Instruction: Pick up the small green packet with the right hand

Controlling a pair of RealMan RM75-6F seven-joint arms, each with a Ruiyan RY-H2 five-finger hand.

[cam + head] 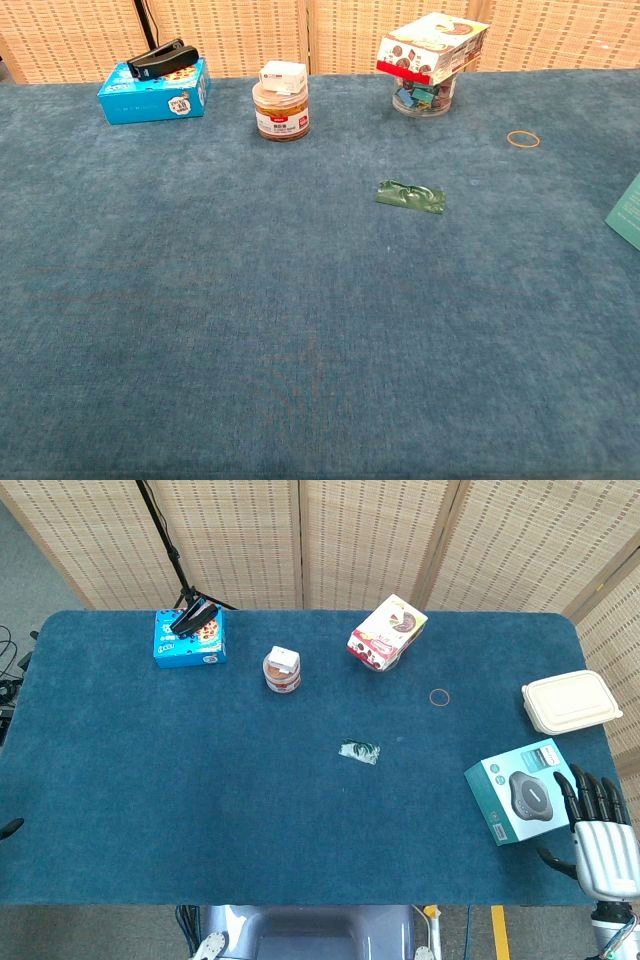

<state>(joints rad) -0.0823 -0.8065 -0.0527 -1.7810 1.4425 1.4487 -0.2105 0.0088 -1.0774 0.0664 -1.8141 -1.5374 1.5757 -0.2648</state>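
Green and small, the packet (pixel 359 750) lies flat and untouched mid-counter (pixel 200 810), well apart from the right robot hand (pixel 598 830), which hangs empty with fingers spread beside the teal box (pixel 520 790), so the reach, grasp and lift all look yet to come.

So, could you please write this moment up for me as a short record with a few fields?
target: small green packet, flat on the blue table cover, near the middle, untouched
right hand: at the table's right front corner, fingers apart, holding nothing, beside the teal box
left hand: only a black fingertip in view, at the left edge
back of table: blue box with a black stapler on it, jar, white container
stage: reach not yet made
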